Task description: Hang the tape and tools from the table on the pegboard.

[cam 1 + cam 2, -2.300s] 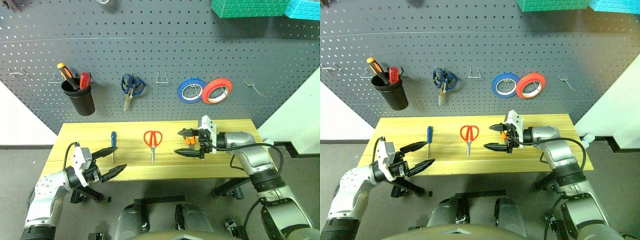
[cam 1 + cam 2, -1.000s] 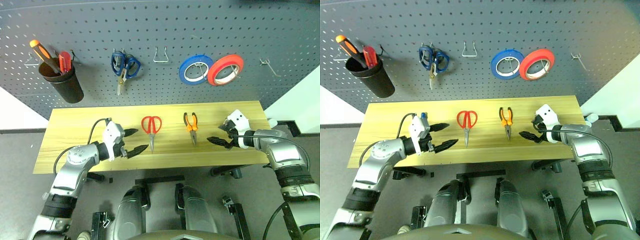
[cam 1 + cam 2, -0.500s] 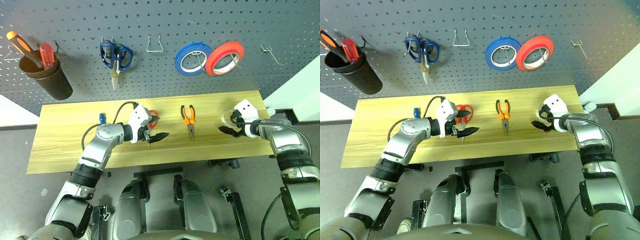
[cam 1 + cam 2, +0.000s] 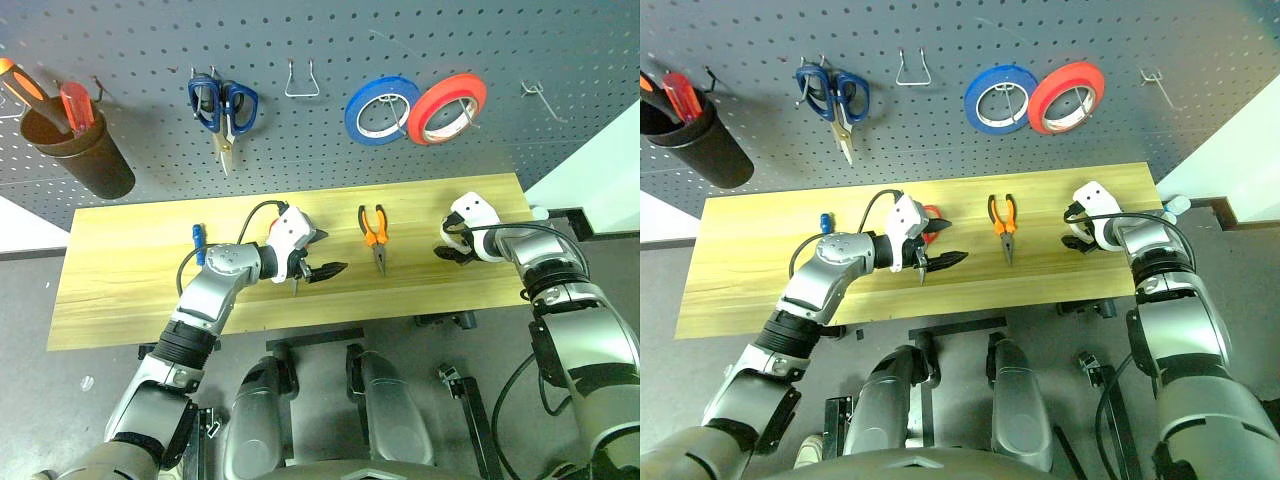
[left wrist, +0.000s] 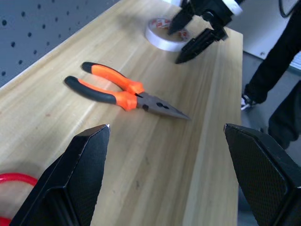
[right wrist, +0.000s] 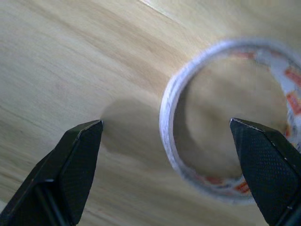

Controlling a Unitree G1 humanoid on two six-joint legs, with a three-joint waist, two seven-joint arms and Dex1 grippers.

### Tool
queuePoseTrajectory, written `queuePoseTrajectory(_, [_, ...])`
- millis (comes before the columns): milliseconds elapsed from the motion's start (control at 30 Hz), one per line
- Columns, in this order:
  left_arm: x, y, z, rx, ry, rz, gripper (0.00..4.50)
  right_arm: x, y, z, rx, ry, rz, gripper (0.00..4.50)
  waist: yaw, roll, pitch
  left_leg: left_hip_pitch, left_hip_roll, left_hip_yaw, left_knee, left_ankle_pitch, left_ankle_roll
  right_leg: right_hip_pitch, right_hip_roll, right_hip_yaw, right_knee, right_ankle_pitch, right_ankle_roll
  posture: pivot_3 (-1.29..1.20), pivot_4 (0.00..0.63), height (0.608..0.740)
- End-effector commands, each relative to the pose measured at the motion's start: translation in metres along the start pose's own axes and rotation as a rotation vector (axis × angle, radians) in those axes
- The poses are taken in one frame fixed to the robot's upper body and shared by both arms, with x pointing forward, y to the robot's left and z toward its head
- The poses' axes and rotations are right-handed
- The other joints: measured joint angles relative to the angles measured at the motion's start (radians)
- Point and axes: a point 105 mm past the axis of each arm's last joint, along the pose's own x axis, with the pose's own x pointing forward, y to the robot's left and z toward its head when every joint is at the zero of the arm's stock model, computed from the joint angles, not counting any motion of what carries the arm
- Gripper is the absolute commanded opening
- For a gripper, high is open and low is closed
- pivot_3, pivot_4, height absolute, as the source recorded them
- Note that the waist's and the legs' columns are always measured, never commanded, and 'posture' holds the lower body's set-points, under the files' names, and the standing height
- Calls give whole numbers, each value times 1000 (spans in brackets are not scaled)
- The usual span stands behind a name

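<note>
Right gripper (image 6: 165, 141) angles down, fingers spread astride the tape (image 6: 221, 117), seemingly not touching.

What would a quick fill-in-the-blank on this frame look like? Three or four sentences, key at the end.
1. The right gripper hovers open over the cream-white ______ lying flat on the table.
2. The pliers have black and ______ handles.
3. On the pegboard, the red-orange tape roll hangs beside a ______ tape roll.
4. The left gripper is open above the red-handled ______.

Missing words: tape roll; orange; blue; scissors
</note>
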Motion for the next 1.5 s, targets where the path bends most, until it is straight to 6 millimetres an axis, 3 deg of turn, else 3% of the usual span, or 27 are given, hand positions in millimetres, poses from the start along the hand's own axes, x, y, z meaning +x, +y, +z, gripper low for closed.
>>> queuePoseTrajectory(33, [-3, -2, 5, 25, -12, -4, 4096, 5, 4, -11, -33, 67, 0, 3573, 0, 0, 0, 0, 0, 0, 0, 0, 0, 0, 0, 0, 0, -1, -2, -88, 403, 730])
queuePoseTrajectory(367, [-13, 0, -1, 21, 2, 17, 4096, 2, 4, -10, -22, 133, 25, 171, 2, 0, 0, 0, 0, 0, -1, -2, -3, 0, -1, 0, 0, -1, -2, -76, 383, 730])
queuePoseTrajectory(400, [-15, 0, -2, 21, 4, 19, 4096, 2, 4, -10, -22, 133, 27, 78, 3, 0, 0, 0, 0, 0, -1, -2, -3, 0, -1, 0, 0, -1, -2, -77, 380, 730])
queuePoseTrajectory(633, [-25, 0, -1, 29, 3, 18, 4096, -11, -8, -8, 35, 105, 39, 78, 3, 0, 0, -2, 0, 0, -1, -2, -3, -1, -1, 0, 0, 1, 1, -93, 328, 730])
queuePoseTrajectory(733, [-31, -11, 5, 52, -35, -47, 4096, -19, -8, -9, 86, 74, 70, 78, 2, 1, -1, -3, 0, 0, -1, -2, -3, -2, -1, -1, -1, 1, 1, -108, 296, 730])
queuePoseTrajectory(933, [-52, -24, 14, 48, -130, -149, 4096, -39, 19, -11, 188, -67, -11, 78, 1, 4, -10, -7, 0, 1, -2, 2, -9, -5, 0, -1, -2, 3, 6, -172, 240, 730])
queuePoseTrajectory(1000, [-58, -23, 13, 64, -124, -162, 4096, -51, 16, -14, 133, -98, -130, 78, -3, 6, -16, -11, 0, 1, 0, 2, -9, -8, 0, -1, -2, 4, 7, -199, 221, 730])
queuePoseTrajectory(1167, [-69, -12, 23, 91, -183, -150, 4096, -86, 8, 14, 229, -337, -228, 78, -25, 5, -44, -19, -1, 3, 2, -1, -4, -14, 1, -1, -6, 11, 8, -243, 191, 730])
queuePoseTrajectory(1333, [-74, -10, 37, 98, -258, -184, 4096, -122, -15, 38, 285, -539, -323, 78, -32, 3, -71, -19, -1, 4, 1, -2, -3, -13, 1, -1, -9, 11, 8, -262, 163, 730])
queuePoseTrajectory(1500, [-75, -4, 41, 113, -273, -174, 4096, -139, -28, 55, 287, -649, -378, 78, -49, 2, -96, -19, -3, 6, 2, -1, -3, -13, 2, -1, -7, 10, 12, -270, 138, 730])
